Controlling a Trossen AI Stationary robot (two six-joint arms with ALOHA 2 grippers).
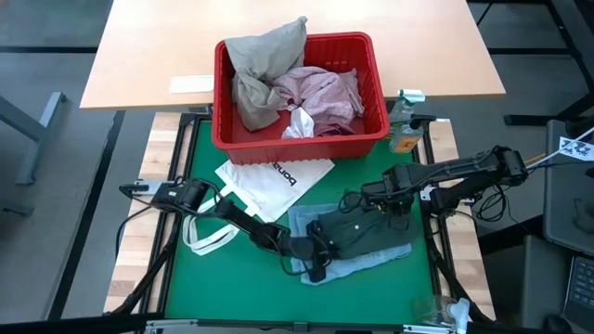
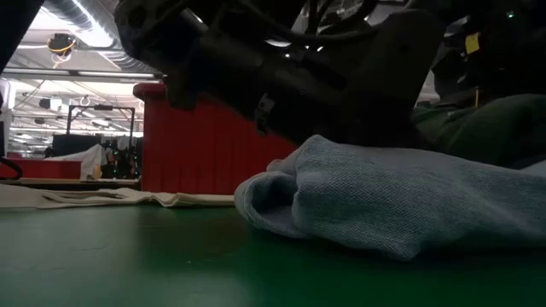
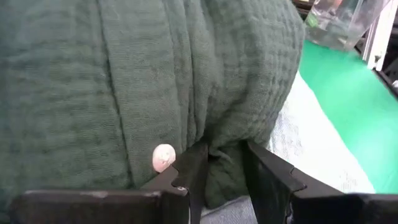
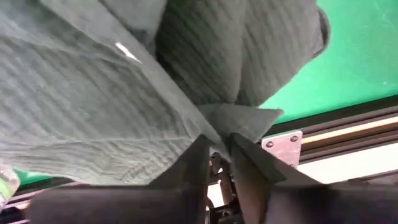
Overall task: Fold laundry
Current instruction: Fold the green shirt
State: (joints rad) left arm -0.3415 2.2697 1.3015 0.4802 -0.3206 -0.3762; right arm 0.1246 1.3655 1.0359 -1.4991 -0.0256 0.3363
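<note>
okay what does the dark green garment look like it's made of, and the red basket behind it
The dark green garment looks like a soft crinkled cotton gauze, matte, going by its fine rippled weave and a small pale button. The red basket looks like moulded plastic with smooth, slightly glossy walls.

1. We see a worktop (image 1: pixel 176 278) covered by a green mat, with pale wood showing along its edges.
2. A red basket (image 1: pixel 299 139) stands on the far part of the mat, against a second, tan worktop (image 1: pixel 148 51) behind.
3. A white bag (image 1: pixel 269 181) with black lettering lies flat just in front of the basket, its loop handles trailing toward the left edge.
4. A light blue cloth (image 1: pixel 357 264) lies near the middle of the mat, with a dark green garment (image 1: pixel 367 237) on top.
5. A small bottle (image 1: pixel 405 130) stands at the basket's right.
</note>
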